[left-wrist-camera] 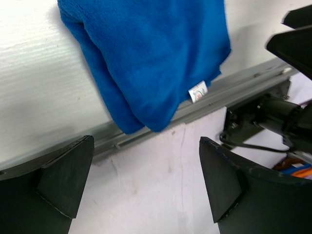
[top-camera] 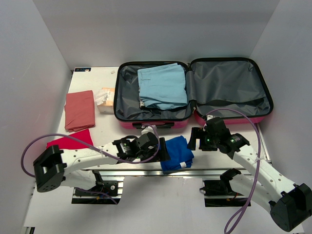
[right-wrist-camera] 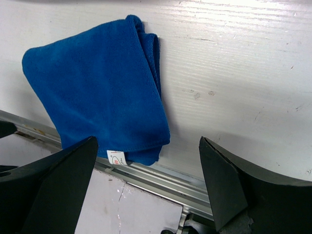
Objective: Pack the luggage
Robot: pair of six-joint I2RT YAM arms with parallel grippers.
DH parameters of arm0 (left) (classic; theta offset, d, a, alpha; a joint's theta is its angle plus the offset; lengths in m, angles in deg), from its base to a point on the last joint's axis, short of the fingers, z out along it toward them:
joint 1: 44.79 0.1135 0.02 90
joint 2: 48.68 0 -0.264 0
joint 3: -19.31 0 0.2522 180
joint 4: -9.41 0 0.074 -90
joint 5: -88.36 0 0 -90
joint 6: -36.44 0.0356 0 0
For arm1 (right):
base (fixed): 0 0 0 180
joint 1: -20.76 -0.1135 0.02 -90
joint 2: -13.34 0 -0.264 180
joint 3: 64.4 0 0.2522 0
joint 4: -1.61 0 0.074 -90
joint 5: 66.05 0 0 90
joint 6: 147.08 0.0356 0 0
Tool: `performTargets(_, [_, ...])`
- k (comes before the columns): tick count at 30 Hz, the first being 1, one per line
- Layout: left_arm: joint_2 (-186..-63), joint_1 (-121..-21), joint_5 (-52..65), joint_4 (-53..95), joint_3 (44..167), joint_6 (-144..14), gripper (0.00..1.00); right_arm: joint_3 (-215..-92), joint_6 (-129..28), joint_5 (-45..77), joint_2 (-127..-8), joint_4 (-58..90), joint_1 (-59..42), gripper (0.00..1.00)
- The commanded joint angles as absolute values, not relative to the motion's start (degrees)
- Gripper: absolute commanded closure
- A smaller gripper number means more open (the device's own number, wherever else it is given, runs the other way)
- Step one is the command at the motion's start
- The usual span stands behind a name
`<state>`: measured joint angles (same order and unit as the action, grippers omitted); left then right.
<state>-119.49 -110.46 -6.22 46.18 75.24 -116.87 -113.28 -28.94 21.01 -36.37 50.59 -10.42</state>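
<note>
luggage [top-camera: 229,83]: lying opened flat at the far middle of the surface [top-camera: 97,83], both halves showing grey lining. left half holds a folded light blue cloth [top-camera: 162,86]; right half shows bare lining only.

blue cloth [top-camera: 176,153] [left-wrist-camera: 151,58] [right-wrist-camera: 97,97]: folded, lying at the near edge of the surface just in front of the luggage, its lower corner overhanging the metal rail [left-wrist-camera: 234,87]. a small white tag [left-wrist-camera: 197,91] [right-wrist-camera: 116,158] shows at its hem.

left gripper [top-camera: 163,148] [left-wrist-camera: 146,180]: jaws spread wide, nothing between them, just beside the blue cloth on its left, not touching it.

right gripper [top-camera: 196,139] [right-wrist-camera: 146,185]: jaws likewise spread wide and empty, near the blue cloth on its right.

other items, left part of the surface: a folded salmon cloth [top-camera: 79,109], a red cloth [top-camera: 70,140] nearer the arm, and a small pale packet [top-camera: 105,100] just beside the luggage's left wall.
</note>
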Motion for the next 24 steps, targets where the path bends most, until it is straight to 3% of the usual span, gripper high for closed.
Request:
performTargets(1, [-122.23,-110.27,-6.82,41.99,76.31,-116.93,0.02,-112.62,-29.22,21.67,-36.49,48.86,-10.53,0.11])
performTargets(11, [-131.46,-108.60,-4.45,31.79,73.33,-117.72,0.03,-106.29,-32.38,13.32,-40.35,37.27,-10.44,0.11])
performTargets(14, [-133.22,-108.07,-3.84,30.21,73.15,-117.63,0.07,-104.89,-32.20,11.30,-42.98,33.50,-10.62,0.11])
performTargets(19, [-136.30,-107.54,-2.96,32.05,74.03,-117.28,0.20,-102.86,-32.21,9.28,-47.38,31.54,-10.70,0.16])
performTargets(24, [-138.24,-107.54,-1.99,29.42,73.76,-116.67,0.45,-101.37,-32.64,4.97,-47.74,29.17,-10.71,0.26])
